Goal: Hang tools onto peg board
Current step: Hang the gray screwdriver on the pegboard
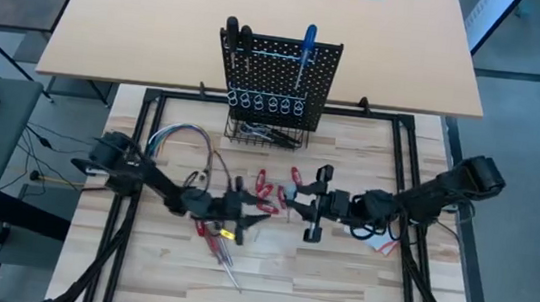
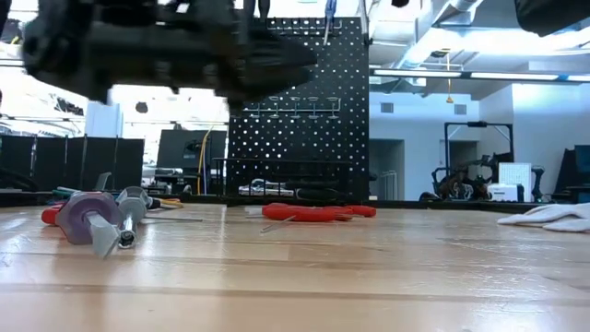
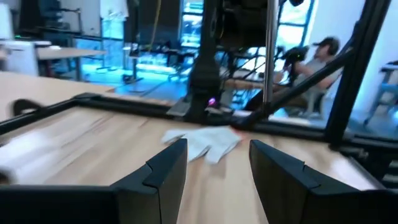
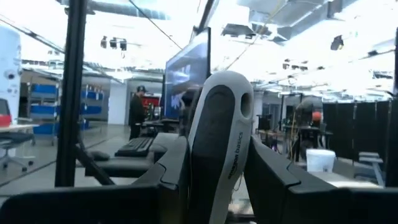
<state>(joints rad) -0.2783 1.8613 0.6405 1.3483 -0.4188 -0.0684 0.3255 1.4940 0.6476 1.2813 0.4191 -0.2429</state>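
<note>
Between right gripper fingers, grey screwdriver handle, shaft hidden; left gripper parted, empty.

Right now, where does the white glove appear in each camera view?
High view: the white glove, lower right, partly under the right arm.
Low view: far right edge, lying on the table.
Left wrist view: centre, beyond the left gripper.
Right wrist view: not in it; a grey tool handle fills the right gripper.
Shared landmark: the wooden table under the glove, in the other three.
</note>
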